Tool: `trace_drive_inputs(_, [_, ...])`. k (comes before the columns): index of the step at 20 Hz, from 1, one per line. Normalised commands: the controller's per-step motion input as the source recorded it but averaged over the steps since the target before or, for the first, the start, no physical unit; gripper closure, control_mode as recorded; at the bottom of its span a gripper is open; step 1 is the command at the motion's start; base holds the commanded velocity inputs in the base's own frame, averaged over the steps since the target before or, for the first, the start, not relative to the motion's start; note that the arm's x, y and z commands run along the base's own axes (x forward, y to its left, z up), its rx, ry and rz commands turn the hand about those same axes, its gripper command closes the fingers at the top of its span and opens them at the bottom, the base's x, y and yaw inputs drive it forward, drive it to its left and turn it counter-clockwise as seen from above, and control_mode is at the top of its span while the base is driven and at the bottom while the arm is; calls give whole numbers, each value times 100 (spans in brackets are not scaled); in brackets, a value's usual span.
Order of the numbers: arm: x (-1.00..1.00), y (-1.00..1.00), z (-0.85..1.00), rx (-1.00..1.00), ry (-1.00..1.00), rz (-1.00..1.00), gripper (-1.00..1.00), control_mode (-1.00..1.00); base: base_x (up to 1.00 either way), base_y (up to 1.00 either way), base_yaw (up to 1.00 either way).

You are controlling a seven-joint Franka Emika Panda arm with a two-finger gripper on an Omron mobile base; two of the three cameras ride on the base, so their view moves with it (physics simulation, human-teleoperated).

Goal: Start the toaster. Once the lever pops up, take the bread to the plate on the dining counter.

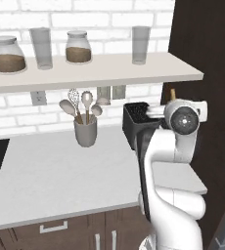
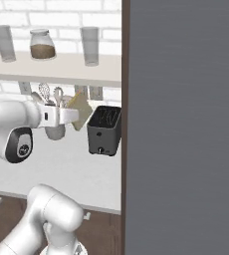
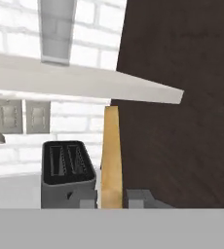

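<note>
My gripper [image 2: 76, 115] is clamped on the bread [image 2: 80, 110], holding the slice on edge in the air above the worktop [image 1: 60, 171], up and clear of the toaster [image 2: 104, 130]. In the hand view the bread [image 3: 111, 155] stands upright between my fingers [image 3: 138, 198] as a narrow tan strip, its top reaching close to the underside of the shelf [image 3: 84, 80]. The toaster [image 3: 67, 172] sits just left of the slice there, lower down, both top slots showing dark; I cannot tell whether anything is left inside them.

To the slice's right in that view a tall dark wood panel [image 3: 182, 97] rises close beside it, so there is little room on that side. The shelf edge overhangs above. In the left base view the toaster [image 1: 136, 122] stands at the far right end of the worktop, against the dark panel, and my own arm hides much of it. A grey utensil holder [image 1: 86, 131] stands to its left near the white brick wall [image 1: 16, 105], apart from it. The broad stretch of worktop in front of the holder, out to the front edge, lies open. Jars [image 1: 78, 47] and tumblers [image 1: 140, 45] stand on the shelf above
</note>
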Motion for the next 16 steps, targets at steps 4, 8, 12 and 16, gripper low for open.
trace_drive_inputs(4, [-80,13,2,17,57,-3,100,-100,0,0,0])
trace_drive_inputs(8, [-72,15,0,19,46,0,100,-100,0,0,0])
trace_drive_inputs(12, [-45,23,0,14,36,0,100,-100,0,0,0])
trace_drive_inputs(16, [-20,15,-24,8,22,10,100,-100,0,0,0])
